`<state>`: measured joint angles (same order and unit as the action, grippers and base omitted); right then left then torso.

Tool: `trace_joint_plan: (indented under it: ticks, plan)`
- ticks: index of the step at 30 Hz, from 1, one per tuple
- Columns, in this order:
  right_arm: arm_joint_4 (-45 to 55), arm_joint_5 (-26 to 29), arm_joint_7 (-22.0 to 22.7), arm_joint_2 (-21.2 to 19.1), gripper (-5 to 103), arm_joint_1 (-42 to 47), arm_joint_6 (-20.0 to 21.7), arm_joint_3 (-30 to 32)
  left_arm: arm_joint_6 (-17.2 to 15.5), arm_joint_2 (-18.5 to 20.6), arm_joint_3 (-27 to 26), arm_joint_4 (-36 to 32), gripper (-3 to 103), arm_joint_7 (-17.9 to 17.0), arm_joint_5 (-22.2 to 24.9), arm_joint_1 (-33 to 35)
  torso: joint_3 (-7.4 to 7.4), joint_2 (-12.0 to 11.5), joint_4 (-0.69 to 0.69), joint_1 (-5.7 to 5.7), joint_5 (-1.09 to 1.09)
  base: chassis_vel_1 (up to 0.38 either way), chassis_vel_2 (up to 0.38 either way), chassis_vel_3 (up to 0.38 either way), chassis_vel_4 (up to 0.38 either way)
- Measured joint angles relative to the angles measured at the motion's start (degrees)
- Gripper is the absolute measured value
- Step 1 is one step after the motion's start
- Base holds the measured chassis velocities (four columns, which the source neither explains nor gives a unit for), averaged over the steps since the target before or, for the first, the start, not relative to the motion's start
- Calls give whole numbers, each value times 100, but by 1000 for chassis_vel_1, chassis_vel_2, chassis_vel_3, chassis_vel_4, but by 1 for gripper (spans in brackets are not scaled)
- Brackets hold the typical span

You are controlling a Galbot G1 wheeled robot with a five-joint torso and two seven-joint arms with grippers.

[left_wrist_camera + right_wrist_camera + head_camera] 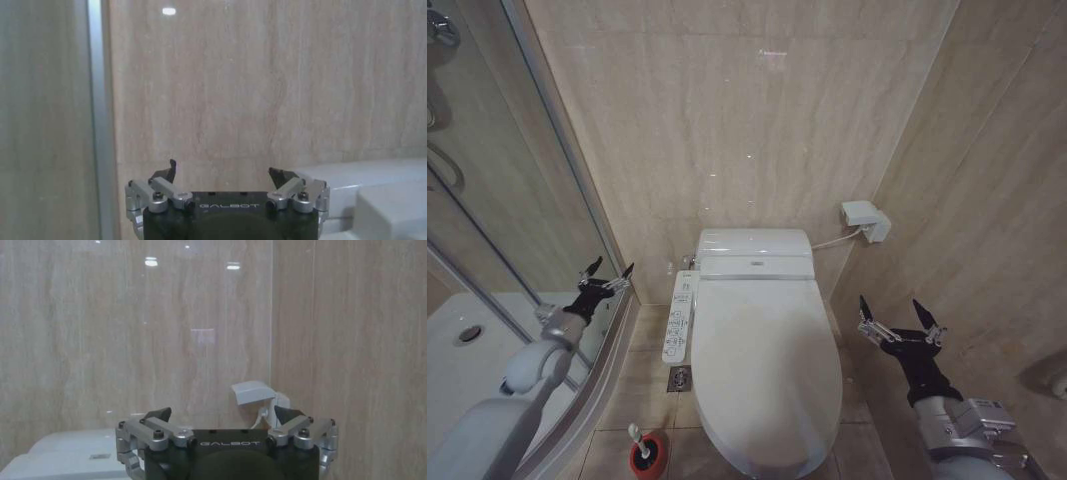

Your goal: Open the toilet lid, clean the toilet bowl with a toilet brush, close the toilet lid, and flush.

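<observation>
Here, the head view looks down on a smart toilet set against a beige marble-tiled wall. The toilet lid [765, 375] is down, lying flat over the seat and hiding the bowl. Behind it sits the white rear housing [754, 253], and a side control panel [680, 319] with buttons runs along the robot's-left edge of the seat. On the floor near the front left corner of the toilet stands the toilet brush [636, 437], its white handle tilted up out of a red cup holder [649, 457]. A square floor drain [680, 378] lies between the holder and the control panel.

The left gripper [606, 272] hangs in the air to the left of the toilet, just in front of the glass shower enclosure [517, 200], fingers spread and holding nothing; the left wrist view shows the same splayed fingertips [167, 172] facing the tiled wall. The right gripper [897, 315] hovers to the right of the toilet lid, near the side wall, likewise spread wide and empty. A white wall box [865, 219] with a cable is mounted above it, also visible in the right wrist view [253, 392].
</observation>
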<state>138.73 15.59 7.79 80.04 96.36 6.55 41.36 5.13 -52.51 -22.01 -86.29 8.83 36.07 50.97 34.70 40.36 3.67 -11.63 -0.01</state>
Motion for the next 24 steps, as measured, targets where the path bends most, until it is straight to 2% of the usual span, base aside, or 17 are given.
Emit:
trace_joint_plan:
  ticks: [5,6,8,9,11,13,16,24]
  plan:
    - [0,0,0,0,100,0,0,0,148,-86,562,798,94,88,-40,-871,0,0,1,0,1,0,0,0,0]
    - [0,0,0,0,100,0,0,0,148,-86,562,798,94,88,-40,-871,0,0,1,0,1,0,0,0,0]
    - [0,0,-1,0,100,0,0,0,221,-149,1038,1263,94,132,-40,-1460,0,0,-2,0,2,0,0,0,0]
    - [0,0,-1,0,100,0,0,0,221,-149,1038,1263,94,132,-40,-1460,0,0,-2,0,2,0,0,0,0]
    - [0,0,-1,-1,100,0,0,0,377,-227,1527,1735,94,223,-39,-1954,0,0,1,0,1,0,0,0,0]
    - [1,0,-1,0,100,0,0,0,422,-255,1669,1896,94,261,-39,-2106,0,0,2,0,2,0,0,0,0]
    - [0,0,-1,0,100,0,0,0,599,-421,2250,2653,93,477,-36,-2812,0,0,1,0,1,0,0,0,0]
    - [0,0,-1,0,100,0,0,0,514,-551,2937,3396,93,701,90,-3665,0,0,-1,0,2,0,0,0,0]
